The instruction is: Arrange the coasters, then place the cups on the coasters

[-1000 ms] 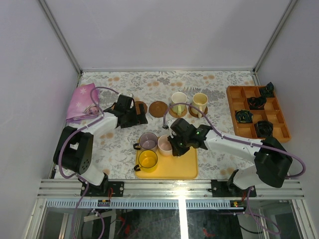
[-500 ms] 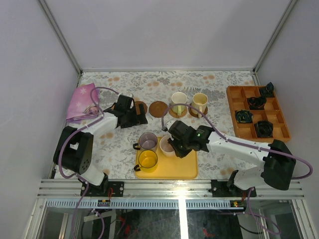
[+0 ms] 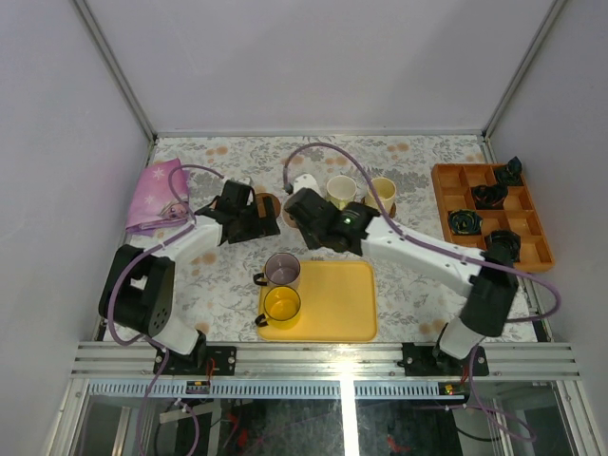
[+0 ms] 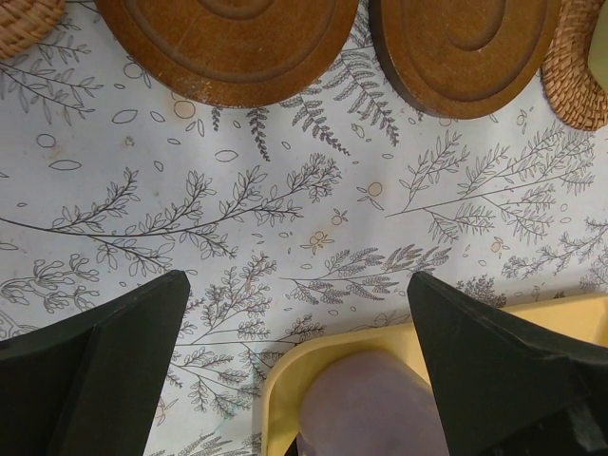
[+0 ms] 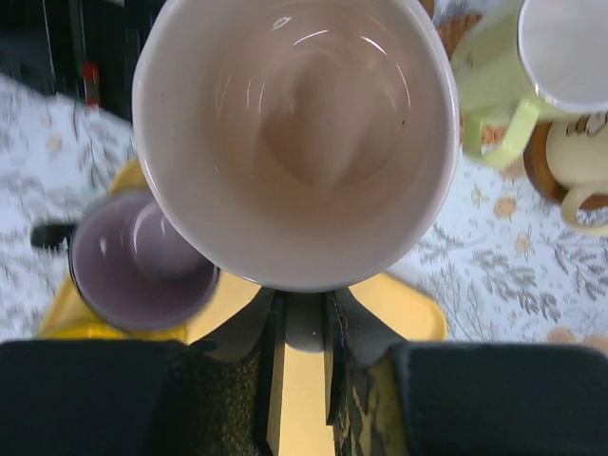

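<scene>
Your left fingers (image 4: 104,361) are standing spread wide with nothing between them, hovering over the flowered table (image 4: 285,209). Just past their tips one coaster (image 4: 223,38) and a second coaster (image 4: 465,47) are lying flat side by side, close but not touching. Between the fingers, back toward the wrist, the purple-grey cup (image 4: 366,404) is sitting in a corner of the yellow tray (image 4: 281,380). From overhead, the yellow cup (image 3: 281,305) is sitting on that tray just beside the purple-grey one. Your right fingers (image 5: 353,361) are pinching the pink cup (image 5: 294,142) at its near side and holding it upright, mouth up, raised beyond the tray's far edge. To the right of those fingers the white cup with the green handle (image 5: 560,47) and the cream cup (image 5: 589,161) are standing next to each other, each on a coaster of its own.
</scene>
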`<control>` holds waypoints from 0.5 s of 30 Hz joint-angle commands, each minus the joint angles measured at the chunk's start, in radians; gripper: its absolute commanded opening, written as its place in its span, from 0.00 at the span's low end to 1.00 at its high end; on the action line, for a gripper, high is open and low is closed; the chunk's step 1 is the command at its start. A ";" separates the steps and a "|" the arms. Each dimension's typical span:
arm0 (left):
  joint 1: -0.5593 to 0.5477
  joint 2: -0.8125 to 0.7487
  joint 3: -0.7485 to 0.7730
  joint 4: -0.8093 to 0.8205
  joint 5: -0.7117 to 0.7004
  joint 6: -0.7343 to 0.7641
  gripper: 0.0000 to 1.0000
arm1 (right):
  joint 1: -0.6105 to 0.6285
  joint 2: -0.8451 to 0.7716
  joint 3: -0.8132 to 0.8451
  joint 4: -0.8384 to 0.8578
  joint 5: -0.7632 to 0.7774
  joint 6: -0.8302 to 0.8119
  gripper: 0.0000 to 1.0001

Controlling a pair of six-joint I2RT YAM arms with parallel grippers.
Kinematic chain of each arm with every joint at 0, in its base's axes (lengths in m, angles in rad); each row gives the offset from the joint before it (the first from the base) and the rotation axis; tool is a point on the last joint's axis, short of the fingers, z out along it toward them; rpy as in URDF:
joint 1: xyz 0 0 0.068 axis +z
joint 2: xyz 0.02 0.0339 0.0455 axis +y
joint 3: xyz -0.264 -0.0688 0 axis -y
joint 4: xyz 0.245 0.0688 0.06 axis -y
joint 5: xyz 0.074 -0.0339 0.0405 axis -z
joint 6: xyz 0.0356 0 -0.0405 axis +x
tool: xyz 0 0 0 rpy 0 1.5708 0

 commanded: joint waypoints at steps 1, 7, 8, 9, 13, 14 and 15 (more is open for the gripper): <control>-0.004 -0.035 -0.008 0.014 -0.054 -0.017 1.00 | -0.023 0.143 0.224 0.077 0.174 0.062 0.00; -0.004 -0.071 -0.013 0.000 -0.107 -0.022 1.00 | -0.131 0.282 0.347 0.084 0.046 0.199 0.00; -0.005 -0.076 -0.011 -0.003 -0.114 -0.023 1.00 | -0.140 0.296 0.352 0.091 0.042 0.211 0.00; -0.005 -0.079 -0.010 -0.007 -0.121 -0.023 1.00 | -0.143 0.312 0.363 0.093 0.049 0.219 0.00; -0.005 -0.086 -0.008 -0.015 -0.129 -0.022 1.00 | -0.150 0.379 0.394 0.102 0.058 0.246 0.00; -0.004 -0.085 -0.007 -0.018 -0.129 -0.021 1.00 | -0.153 0.392 0.398 0.109 0.057 0.254 0.00; -0.004 -0.081 -0.005 -0.021 -0.127 -0.019 1.00 | -0.152 0.404 0.401 0.117 0.053 0.261 0.00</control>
